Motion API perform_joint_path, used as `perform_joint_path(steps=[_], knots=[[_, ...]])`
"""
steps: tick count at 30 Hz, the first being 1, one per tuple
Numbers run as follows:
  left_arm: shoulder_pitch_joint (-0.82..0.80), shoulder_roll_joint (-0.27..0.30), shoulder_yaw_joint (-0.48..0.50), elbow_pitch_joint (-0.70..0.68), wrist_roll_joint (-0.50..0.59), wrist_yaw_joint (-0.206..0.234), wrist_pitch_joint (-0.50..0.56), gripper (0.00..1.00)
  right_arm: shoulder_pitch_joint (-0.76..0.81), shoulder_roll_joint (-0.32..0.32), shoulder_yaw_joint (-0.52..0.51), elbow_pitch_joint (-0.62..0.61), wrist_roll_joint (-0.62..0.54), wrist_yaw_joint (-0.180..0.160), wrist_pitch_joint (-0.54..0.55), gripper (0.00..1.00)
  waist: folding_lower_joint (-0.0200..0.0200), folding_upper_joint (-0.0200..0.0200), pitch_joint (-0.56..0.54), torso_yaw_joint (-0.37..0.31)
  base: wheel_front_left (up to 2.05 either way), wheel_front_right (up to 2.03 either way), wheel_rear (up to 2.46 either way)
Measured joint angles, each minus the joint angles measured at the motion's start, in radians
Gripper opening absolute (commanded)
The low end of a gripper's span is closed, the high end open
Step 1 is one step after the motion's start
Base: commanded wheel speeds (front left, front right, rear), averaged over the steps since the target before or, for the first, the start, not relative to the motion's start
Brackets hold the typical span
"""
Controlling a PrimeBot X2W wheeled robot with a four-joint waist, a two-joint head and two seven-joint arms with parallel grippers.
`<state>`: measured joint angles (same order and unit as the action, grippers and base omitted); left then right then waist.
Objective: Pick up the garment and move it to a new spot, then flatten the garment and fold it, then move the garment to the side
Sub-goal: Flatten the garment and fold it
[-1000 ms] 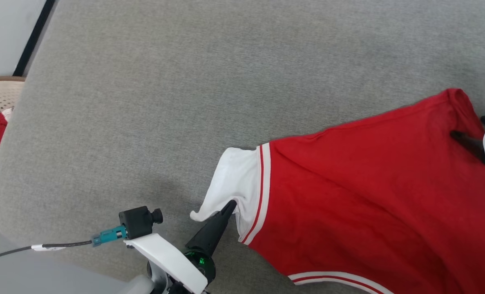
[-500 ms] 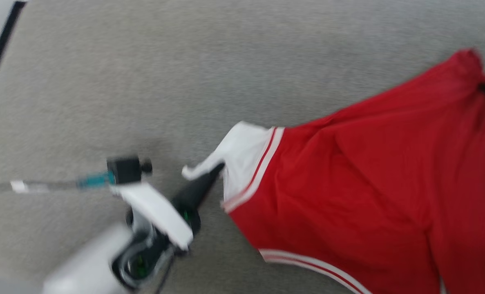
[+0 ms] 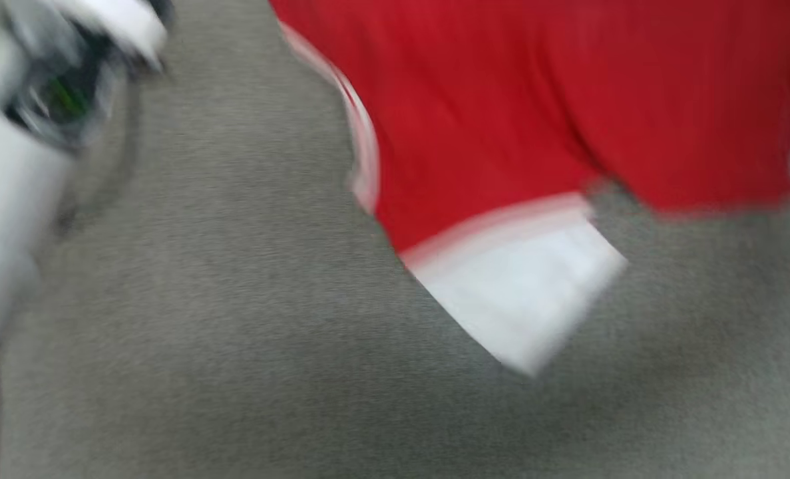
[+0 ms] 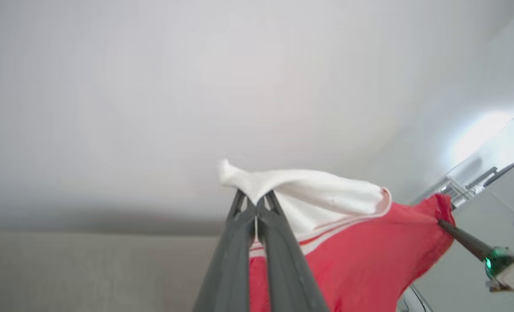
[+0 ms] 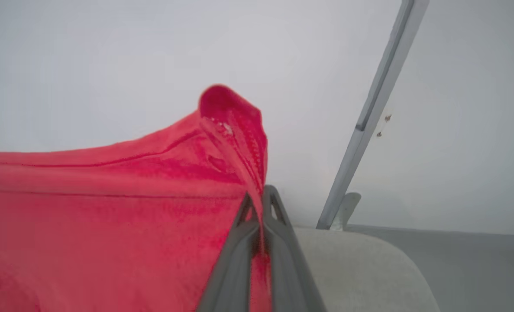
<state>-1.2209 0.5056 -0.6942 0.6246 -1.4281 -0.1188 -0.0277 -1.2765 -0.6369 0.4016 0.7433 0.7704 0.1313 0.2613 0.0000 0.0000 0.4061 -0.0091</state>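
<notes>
The garment (image 3: 534, 100), a red T-shirt, hangs in the air across the top of the blurred head view, one white sleeve (image 3: 521, 299) dangling above the grey cushion (image 3: 235, 346). In the left wrist view my left gripper (image 4: 255, 203) is shut on the other white sleeve (image 4: 326, 195). The garment (image 4: 360, 260) stretches from there to the right gripper's fingers (image 4: 460, 236), which pinch its red corner. My right gripper (image 5: 261, 208) is shut on that bunched red corner of the garment (image 5: 109, 208). My left forearm (image 3: 8, 199) is at the left edge.
The grey upholstered cushion (image 5: 360, 268) lies below, with its rounded edge at the right in the right wrist view. A slanted metal post (image 5: 369, 117) stands against the pale wall behind it.
The garment has gone from lying on the cushion to hanging lifted between both grippers. The right gripper has shut on its red corner. The head camera has swung sharply, blurring the view.
</notes>
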Motion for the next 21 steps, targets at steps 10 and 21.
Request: perform_joint_path(steps=[10,21], knots=[[-0.347,-0.045,0.109,0.195,0.014,-0.009,-0.138,0.00,-0.195,0.125,-0.046,0.198,-0.096,0.003,-0.281,0.00,0.0000,0.0000,0.007,-0.063,0.00,0.00,0.00],[0.007,-0.004,0.048,-0.059,-0.074,-0.012,-0.109,0.00,-0.017,0.129,0.068,0.201,-0.031,0.001,-0.283,0.00,0.0001,0.0000,-0.042,-0.044,0.00,0.00,0.00]])
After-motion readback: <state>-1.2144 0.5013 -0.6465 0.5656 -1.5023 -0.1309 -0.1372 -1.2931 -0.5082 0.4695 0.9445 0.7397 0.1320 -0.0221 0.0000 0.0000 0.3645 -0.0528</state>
